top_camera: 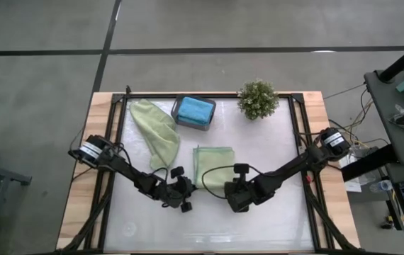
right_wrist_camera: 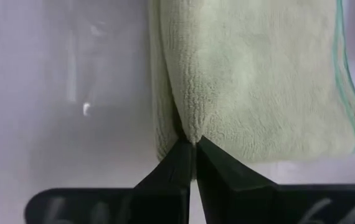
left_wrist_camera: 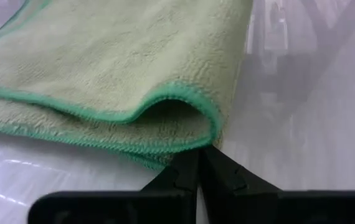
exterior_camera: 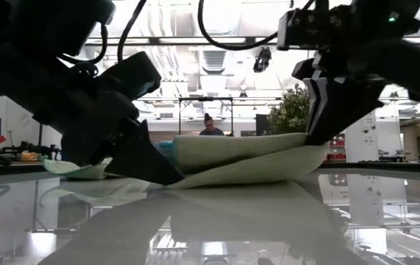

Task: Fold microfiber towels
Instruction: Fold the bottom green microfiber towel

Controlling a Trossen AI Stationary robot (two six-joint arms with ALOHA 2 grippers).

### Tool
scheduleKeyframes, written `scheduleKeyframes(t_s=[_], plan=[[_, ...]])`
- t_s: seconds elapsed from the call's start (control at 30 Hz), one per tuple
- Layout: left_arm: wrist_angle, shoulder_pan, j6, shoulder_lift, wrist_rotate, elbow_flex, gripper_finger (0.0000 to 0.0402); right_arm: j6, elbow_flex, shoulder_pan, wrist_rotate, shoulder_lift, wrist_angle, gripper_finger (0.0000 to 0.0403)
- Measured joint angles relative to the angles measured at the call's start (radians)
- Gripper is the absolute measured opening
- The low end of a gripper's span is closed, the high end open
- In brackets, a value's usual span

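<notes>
Tray [top_camera: 204, 122] holding a teal-blue towel [top_camera: 193, 109]; glossy worktop [top_camera: 273, 205]; both grippers' fingers [left_wrist_camera: 193, 177] pinching folded green towel [top_camera: 212, 164]; person [exterior_camera: 211, 126] seated beyond.

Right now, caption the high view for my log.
Both arms pinch the near corners of the folded sage towel mid-table, jaws shut.

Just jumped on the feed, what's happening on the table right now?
Both arms are working the folded sage green towel at mid-table. The left end effector is shut on one near corner and the right end effector is shut on the other. A second green towel lies loose beside it, and a blue towel sits in the dark tray next to the potted plant.
</notes>
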Motion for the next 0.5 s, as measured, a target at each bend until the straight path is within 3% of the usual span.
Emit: scheduleKeyframes(t_s=[0.27,0.5], plan=[[-0.023,0.0,0.034,-0.052,0.096,-0.004,0.0,0.051,-0.006,0.002,-0.037,0.0,0.096,0.0014],[-0.117,0.0,0.033,-0.115,0.13,-0.004,0.0,0.095,-0.007,0.001,-0.082,0.001,0.122,0.0062]])
